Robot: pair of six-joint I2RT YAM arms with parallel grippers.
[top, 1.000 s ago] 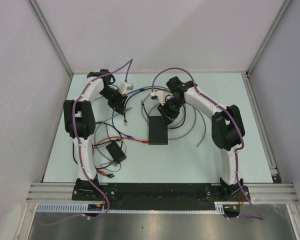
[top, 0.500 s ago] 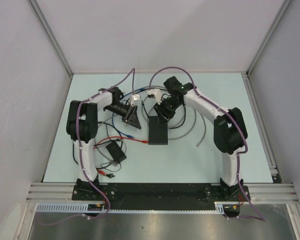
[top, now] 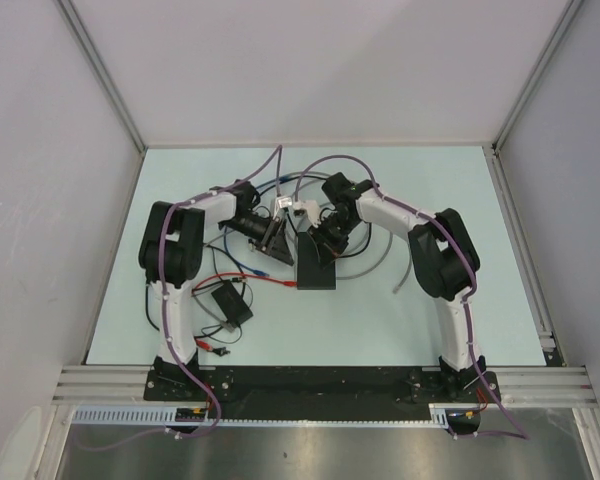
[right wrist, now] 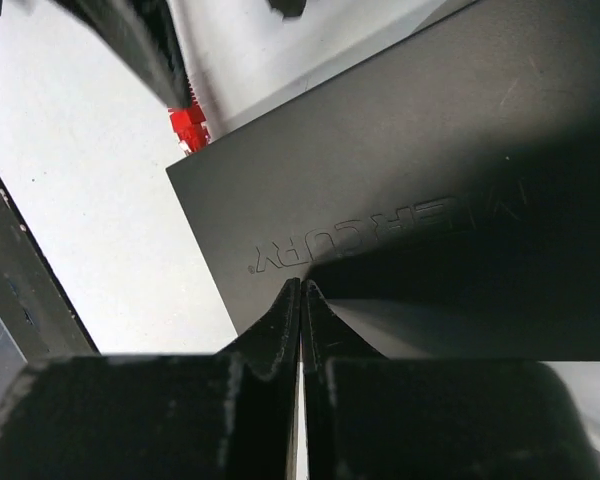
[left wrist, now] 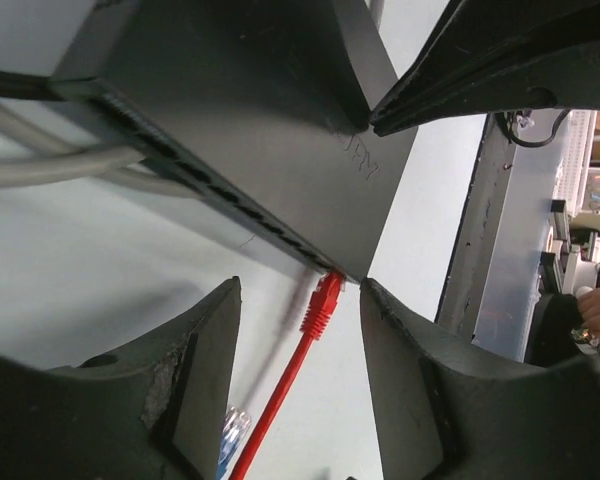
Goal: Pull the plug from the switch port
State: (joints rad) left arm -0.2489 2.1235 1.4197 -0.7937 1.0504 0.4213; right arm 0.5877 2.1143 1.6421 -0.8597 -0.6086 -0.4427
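Note:
The switch [top: 316, 268] is a flat dark grey box; its port row [left wrist: 220, 195] runs along the narrow edge facing my left wrist. A red plug [left wrist: 323, 300] sits in the end port at the box's corner, and its red cable [left wrist: 275, 400] trails toward me. My left gripper [left wrist: 300, 292] is open, one finger on each side of the plug without touching it. My right gripper [right wrist: 301, 287] is shut with nothing in it, its tips resting on the switch's top [right wrist: 410, 170]. In the top view the left gripper [top: 273, 240] and right gripper [top: 322, 243] flank the switch's far end.
A loose blue-cabled clear plug [left wrist: 230, 435] lies near the left finger. Grey cables [left wrist: 40, 165] leave the switch's far ports and loop to the right [top: 380, 262]. A small black box with thin wires [top: 230, 302] sits front left. Walls enclose the table.
My left arm swung right to the switch's port edge and its jaws widened. My right gripper closed and came down onto the switch's top.

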